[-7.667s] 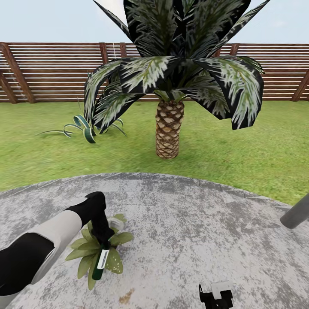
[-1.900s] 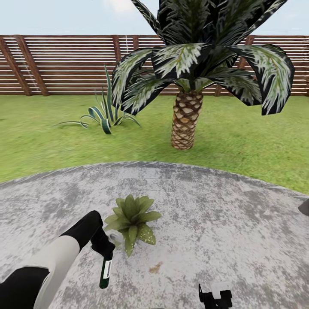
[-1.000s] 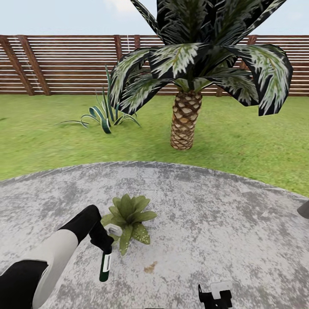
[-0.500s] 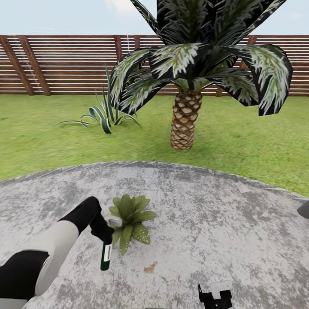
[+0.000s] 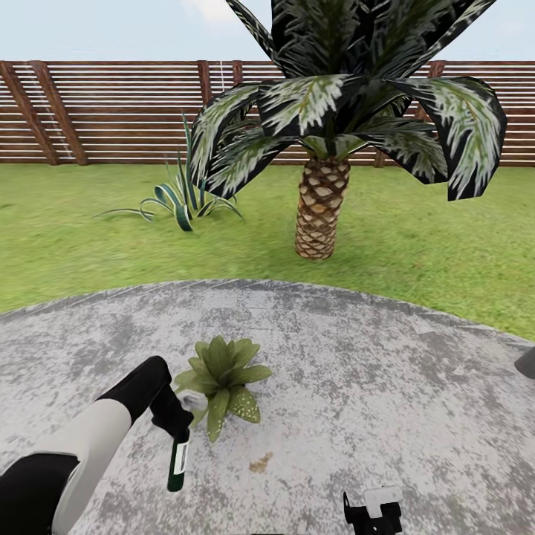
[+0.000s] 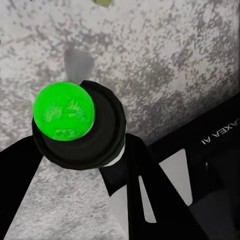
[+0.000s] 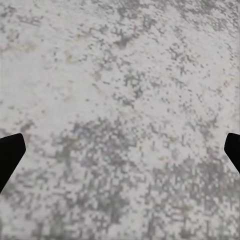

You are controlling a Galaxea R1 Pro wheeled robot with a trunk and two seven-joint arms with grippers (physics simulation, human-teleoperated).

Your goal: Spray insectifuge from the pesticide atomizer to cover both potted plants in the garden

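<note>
On the round grey patio (image 5: pixel 371 386) stands one potted plant (image 5: pixel 221 374), a low rosette of pale-speckled green leaves. My left gripper (image 5: pixel 175 422) is shut on the pesticide atomizer (image 5: pixel 177 462), just left of and nearer than the plant. The gripper's white wrist piece is by the near leaves, and the atomizer's dark body with a white label hangs down. In the left wrist view the atomizer's green round end (image 6: pixel 64 110) sits between the black fingers (image 6: pixel 142 172). My right gripper (image 5: pixel 374 511) is low at the bottom edge, open over bare paving (image 7: pixel 120 100).
A palm trunk (image 5: pixel 318 212) rises from the lawn (image 5: pixel 446 253) beyond the patio, its dark fronds overhead. A striped agave (image 5: pixel 178 202) grows at the left, before the brown slatted fence (image 5: pixel 111 111). A grey object (image 5: pixel 526 362) juts in at the right edge.
My left gripper has dropped slightly and pulled toward me with the atomizer in the last half second. Since the oldest frame the view has shifted and the plant now lies beyond the gripper.
</note>
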